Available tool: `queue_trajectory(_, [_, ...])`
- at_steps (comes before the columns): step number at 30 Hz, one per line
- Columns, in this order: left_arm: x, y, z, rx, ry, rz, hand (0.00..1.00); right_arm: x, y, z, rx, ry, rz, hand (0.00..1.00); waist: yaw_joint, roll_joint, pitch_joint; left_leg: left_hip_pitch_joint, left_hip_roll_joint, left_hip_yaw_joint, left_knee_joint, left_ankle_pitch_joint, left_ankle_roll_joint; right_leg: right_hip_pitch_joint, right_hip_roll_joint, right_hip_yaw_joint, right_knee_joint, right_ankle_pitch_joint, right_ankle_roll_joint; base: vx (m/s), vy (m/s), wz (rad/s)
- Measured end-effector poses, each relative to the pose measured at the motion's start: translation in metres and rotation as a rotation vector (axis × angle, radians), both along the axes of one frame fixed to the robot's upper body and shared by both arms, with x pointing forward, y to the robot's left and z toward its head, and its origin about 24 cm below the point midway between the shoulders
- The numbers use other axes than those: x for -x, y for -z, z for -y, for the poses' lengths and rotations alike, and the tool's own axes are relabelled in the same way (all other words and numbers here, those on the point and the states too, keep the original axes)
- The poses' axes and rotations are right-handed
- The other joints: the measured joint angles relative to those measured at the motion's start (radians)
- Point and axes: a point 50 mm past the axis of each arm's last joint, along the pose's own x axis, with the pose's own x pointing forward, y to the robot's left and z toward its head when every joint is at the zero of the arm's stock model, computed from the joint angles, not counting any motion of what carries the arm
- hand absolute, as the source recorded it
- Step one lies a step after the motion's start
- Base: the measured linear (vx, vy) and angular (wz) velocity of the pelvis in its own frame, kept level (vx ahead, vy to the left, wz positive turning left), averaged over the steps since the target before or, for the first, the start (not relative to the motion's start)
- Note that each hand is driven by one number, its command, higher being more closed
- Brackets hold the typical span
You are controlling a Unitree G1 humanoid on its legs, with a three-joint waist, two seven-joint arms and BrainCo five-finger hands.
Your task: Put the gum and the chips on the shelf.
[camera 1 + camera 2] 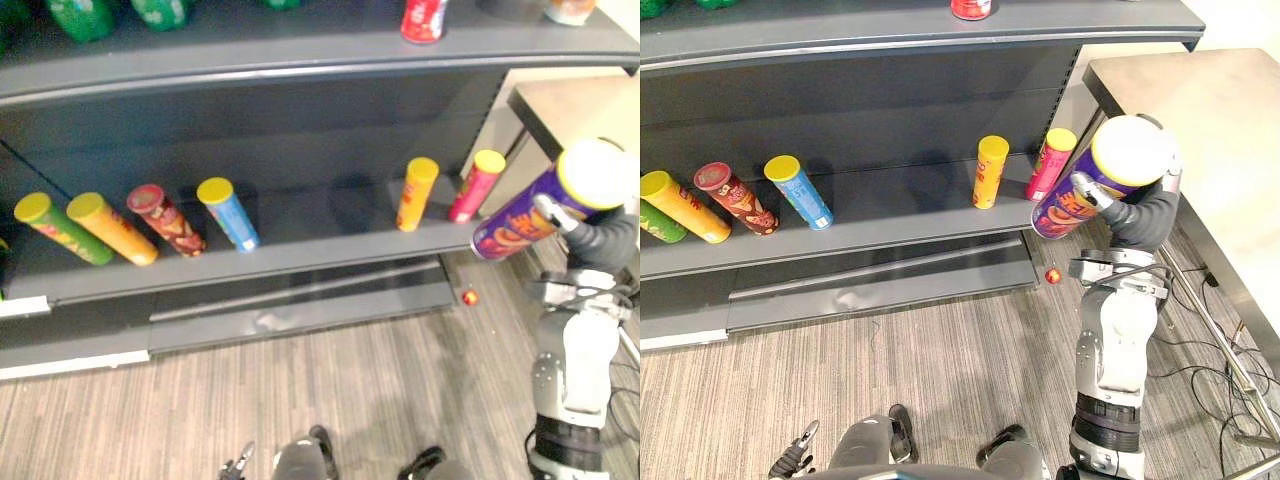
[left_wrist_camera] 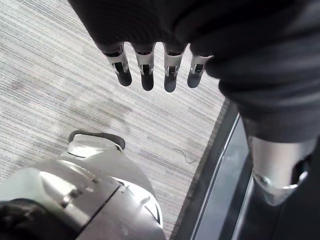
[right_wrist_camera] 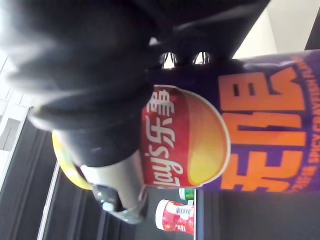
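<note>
While the right hand (image 1: 1140, 218) has its fingers curled round a purple chips can (image 1: 1065, 212), that can is tilted, pale lid uppermost, its base near the shelf (image 1: 300, 250) end; contact cannot be told. Just left of this hand, a pink can (image 1: 476, 186) and a yellow can (image 1: 416, 195) stand on the shelf. Below it, a small red item (image 1: 470, 296) lies on the floor (image 1: 380, 380). Left hand (image 2: 146, 75) hangs, fingers straight, holding nothing.
</note>
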Motion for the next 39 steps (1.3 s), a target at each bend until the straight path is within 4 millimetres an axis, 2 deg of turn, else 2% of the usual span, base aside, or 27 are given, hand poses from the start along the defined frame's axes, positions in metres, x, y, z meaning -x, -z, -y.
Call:
queue_trajectory(8, [-0.001, 0.002, 0.009, 0.034, 0.009, 0.012, 0.00, -0.003, 0.018, -0.016, 0.044, -0.114, -0.079, 1.00, -0.007, -0.001, -0.001, 0.000, 0.009, 0.003, -0.029, 0.021, 0.001, -0.005, 0.025, 0.000, -0.024, 0.004, 0.004, -0.01, 0.001, -0.02])
queue_trajectory(11, [-0.003, 0.001, 0.008, 0.032, 0.006, 0.024, 0.00, -0.009, 0.026, -0.027, 0.048, -0.167, -0.124, 1.00, 0.005, -0.009, 0.000, -0.035, 0.031, -0.001, 0.025, 0.016, 0.005, -0.002, 0.047, -0.008, -0.051, 0.026, 0.001, 0.04, 0.021, 0.10])
queue_trajectory(12, [-0.002, 0.001, 0.008, 0.039, -0.013, 0.029, 0.00, -0.011, 0.029, -0.031, 0.049, -0.187, -0.141, 1.00, 0.022, -0.009, 0.000, -0.048, 0.050, 0.000, 0.065, 0.004, 0.005, 0.005, 0.057, -0.008, -0.061, 0.042, -0.006, 0.00, 0.000, 0.00])
queue_trajectory(14, [0.001, 0.001, 0.008, 0.044, -0.033, 0.026, 0.00, -0.013, 0.034, -0.038, 0.047, -0.224, -0.165, 1.00, 0.027, -0.010, 0.000, -0.044, 0.068, -0.005, 0.109, -0.027, 0.010, 0.038, 0.067, -0.008, -0.069, 0.053, -0.001, 0.01, 0.066, 0.13])
queue_trajectory(17, [0.002, 0.002, 0.008, 0.054, -0.060, 0.032, 0.00, -0.014, 0.035, -0.049, 0.044, -0.267, -0.167, 1.00, 0.026, -0.010, -0.001, -0.040, 0.066, -0.037, 0.135, -0.087, 0.021, 0.050, 0.026, 0.000, 0.028, 0.060, -0.004, -0.01, 0.137, 0.31])
queue_trajectory(18, [0.002, 0.001, 0.007, 0.052, -0.063, 0.033, 0.00, -0.015, 0.037, -0.052, 0.041, -0.278, -0.177, 1.00, 0.020, -0.009, -0.001, -0.028, 0.048, -0.066, 0.131, -0.091, 0.027, 0.035, -0.011, 0.038, 0.117, 0.093, -0.050, 0.00, 0.194, 0.68])
queue_trajectory(19, [0.001, 0.001, 0.007, 0.044, -0.053, 0.030, 0.00, -0.016, 0.040, -0.053, 0.044, -0.283, -0.191, 1.00, 0.018, -0.004, 0.000, 0.001, 0.026, -0.109, 0.111, -0.089, 0.038, 0.005, -0.034, 0.165, 0.210, 0.160, -0.146, 0.04, 0.194, 0.82])
queue_trajectory(20, [0.000, 0.000, 0.005, 0.035, -0.040, 0.032, 0.00, -0.016, 0.041, -0.052, 0.042, -0.282, -0.198, 1.00, 0.016, -0.002, 0.000, 0.012, 0.017, -0.133, 0.102, -0.086, 0.043, -0.022, -0.028, 0.246, 0.248, 0.175, -0.164, 0.09, 0.181, 1.10])
queue_trajectory(21, [-0.004, -0.002, 0.002, 0.014, 0.002, 0.034, 0.00, -0.016, 0.044, -0.053, 0.038, -0.282, -0.205, 1.00, 0.011, 0.001, -0.001, 0.020, 0.002, -0.187, 0.080, -0.079, 0.054, -0.059, 0.045, 0.455, 0.253, 0.102, -0.097, 0.15, 0.135, 1.30])
queue_trajectory(22, [-0.006, -0.004, -0.003, -0.013, 0.019, 0.042, 0.00, -0.016, 0.043, -0.054, 0.034, -0.289, -0.203, 1.00, 0.011, -0.011, -0.008, 0.025, -0.023, -0.230, 0.051, -0.063, 0.065, -0.081, 0.113, 0.587, 0.222, 0.037, -0.068, 0.17, 0.111, 1.69])
queue_trajectory(23, [-0.009, -0.005, -0.005, -0.026, 0.017, 0.046, 0.00, -0.015, 0.043, -0.056, 0.020, -0.299, -0.195, 1.00, 0.005, -0.017, -0.012, 0.026, -0.053, -0.273, 0.028, -0.047, 0.069, -0.090, 0.144, 0.635, 0.173, 0.015, -0.057, 0.16, 0.059, 1.41])
queue_trajectory(25, [-0.007, -0.005, -0.005, -0.036, 0.018, 0.034, 0.00, -0.015, 0.043, -0.062, 0.000, -0.324, -0.193, 1.00, 0.009, -0.018, -0.013, 0.027, -0.091, -0.323, 0.018, -0.040, 0.069, -0.115, 0.169, 0.660, 0.103, 0.014, -0.052, 0.14, 0.006, 1.01])
queue_trajectory(27, [-0.003, -0.003, -0.007, -0.039, 0.011, 0.010, 0.00, -0.016, 0.046, -0.068, -0.010, -0.349, -0.202, 1.00, 0.017, -0.019, -0.013, 0.032, -0.105, -0.349, 0.022, -0.040, 0.067, -0.133, 0.190, 0.688, 0.049, 0.016, -0.049, 0.12, -0.028, 0.70])
queue_trajectory(29, [0.000, -0.002, -0.007, -0.036, 0.011, -0.004, 0.00, -0.016, 0.047, -0.073, -0.010, -0.365, -0.210, 1.00, 0.016, -0.021, -0.014, 0.042, -0.128, -0.401, 0.024, -0.040, 0.053, -0.144, 0.219, 0.772, -0.022, 0.028, -0.031, 0.16, -0.128, 0.82])
queue_trajectory(31, [0.002, -0.002, -0.006, -0.034, 0.007, -0.009, 0.00, -0.015, 0.048, -0.076, -0.016, -0.378, -0.211, 1.00, 0.017, -0.030, -0.020, 0.051, -0.139, -0.417, 0.037, -0.052, 0.028, -0.130, 0.220, 0.792, -0.072, 0.068, 0.017, 0.12, -0.180, 0.62])
queue_trajectory(32, [0.003, -0.001, -0.004, -0.036, -0.003, -0.016, 0.00, -0.015, 0.048, -0.078, -0.018, -0.389, -0.213, 1.00, 0.020, -0.021, -0.020, 0.059, -0.126, -0.431, 0.046, -0.060, 0.008, -0.102, 0.231, 0.784, -0.090, 0.050, 0.035, 0.11, -0.220, 0.35])
queue_trajectory(35, [0.007, 0.002, 0.006, -0.014, -0.047, -0.028, 0.00, -0.014, 0.049, -0.086, -0.019, -0.423, -0.216, 1.00, 0.018, -0.011, -0.025, 0.058, -0.078, -0.443, 0.009, -0.054, -0.028, -0.073, 0.281, 0.754, -0.161, 0.044, 0.024, 0.08, -0.267, 0.06])
queue_trajectory(37, [0.007, 0.004, 0.013, -0.006, -0.043, -0.034, 0.00, -0.011, 0.057, -0.084, -0.035, -0.425, -0.244, 1.00, 0.008, -0.010, -0.026, 0.040, -0.049, -0.479, -0.031, -0.037, -0.064, -0.067, 0.309, 0.707, -0.192, 0.038, 0.005, 0.01, -0.217, 0.34])
queue_trajectory(39, [0.006, 0.004, 0.014, -0.017, -0.017, -0.042, 0.00, -0.008, 0.067, -0.080, -0.058, -0.419, -0.281, 1.00, -0.002, -0.011, -0.027, 0.038, -0.031, -0.510, -0.078, -0.010, -0.076, -0.063, 0.323, 0.658, -0.200, 0.028, -0.015, 0.02, -0.182, 0.62])
